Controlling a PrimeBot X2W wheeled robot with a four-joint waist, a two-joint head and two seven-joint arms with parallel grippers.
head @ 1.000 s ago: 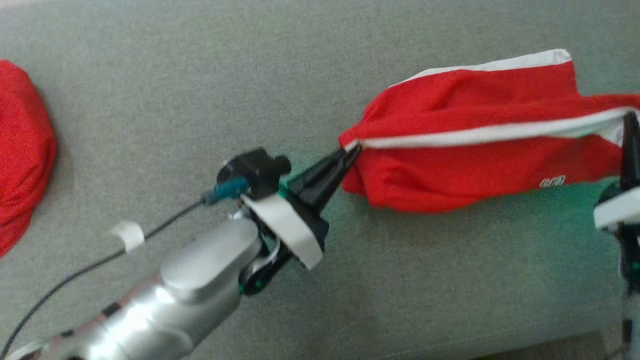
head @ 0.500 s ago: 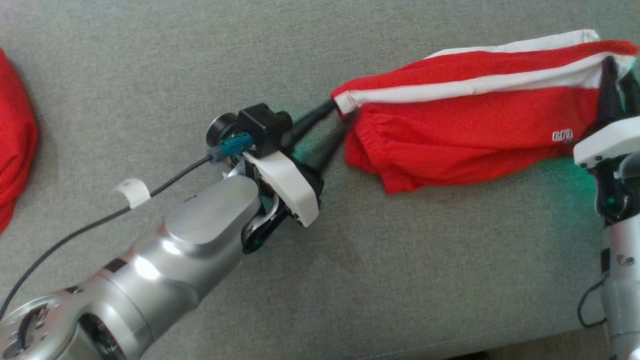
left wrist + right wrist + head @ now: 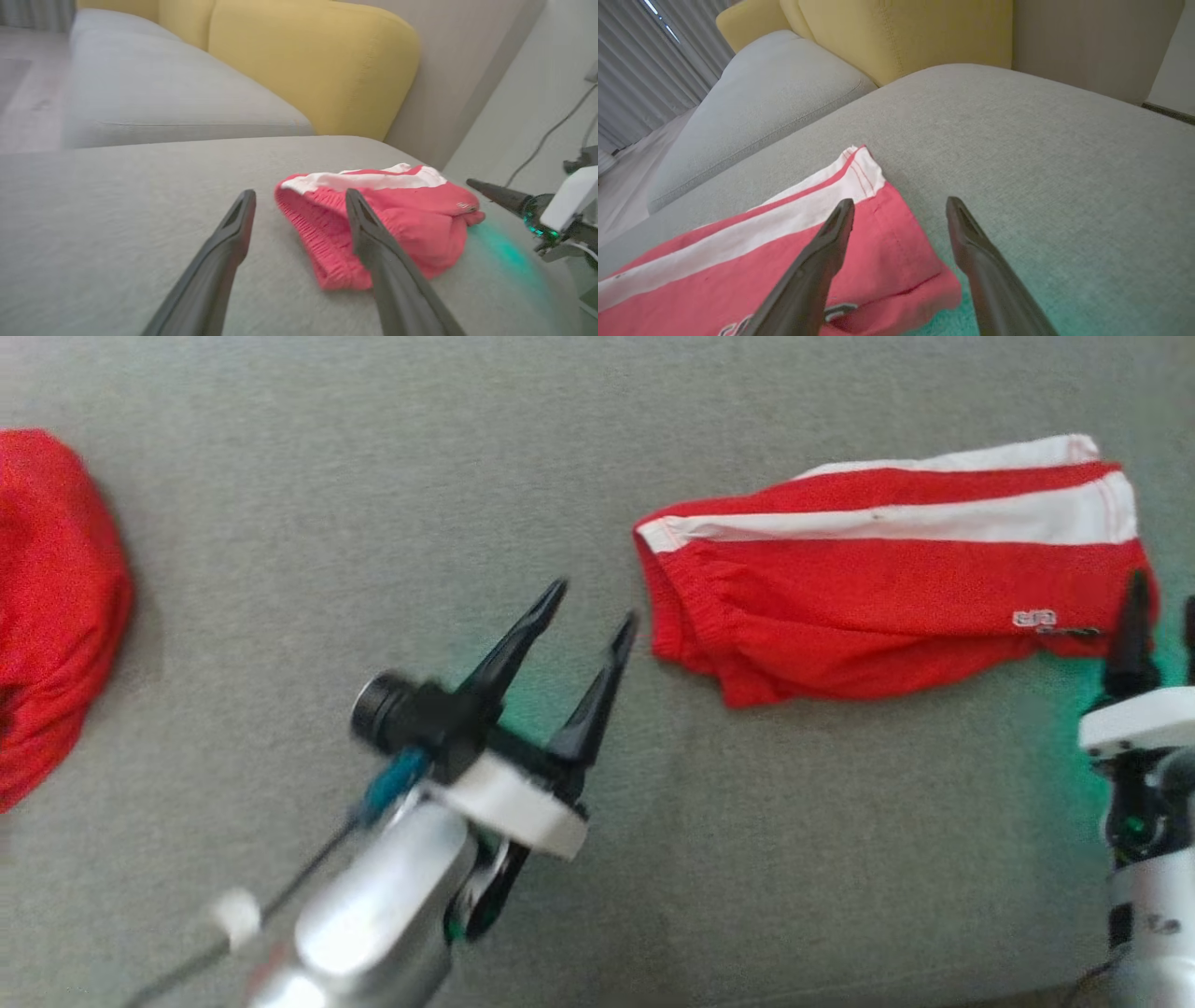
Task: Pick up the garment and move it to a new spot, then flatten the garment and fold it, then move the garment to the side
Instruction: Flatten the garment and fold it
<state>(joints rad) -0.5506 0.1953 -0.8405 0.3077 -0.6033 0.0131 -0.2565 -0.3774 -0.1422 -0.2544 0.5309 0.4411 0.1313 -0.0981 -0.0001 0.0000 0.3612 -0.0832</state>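
Red shorts (image 3: 878, 607) with white stripes lie doubled on the grey sofa seat (image 3: 373, 476). The left tool (image 3: 596, 600) stands just off their waistband end and the right tool (image 3: 900, 201) at their hem end, both wide open and empty. The waistband looks bunched, though the view is blurred, so smooth it before folding. Another red cloth (image 3: 47, 607) lies well beyond the waistband end, out of the way.

- garment (image 3: 887, 616): red, with two white stripes along one edge and a small white logo near a corner.
- sofa seat (image 3: 373, 476): plain grey weave, tinged green in patches.
- back cushion (image 3: 317, 65): mustard yellow.
- second cloth (image 3: 47, 607): plain red.
- left claw (image 3: 595, 600): black, with a white collar.
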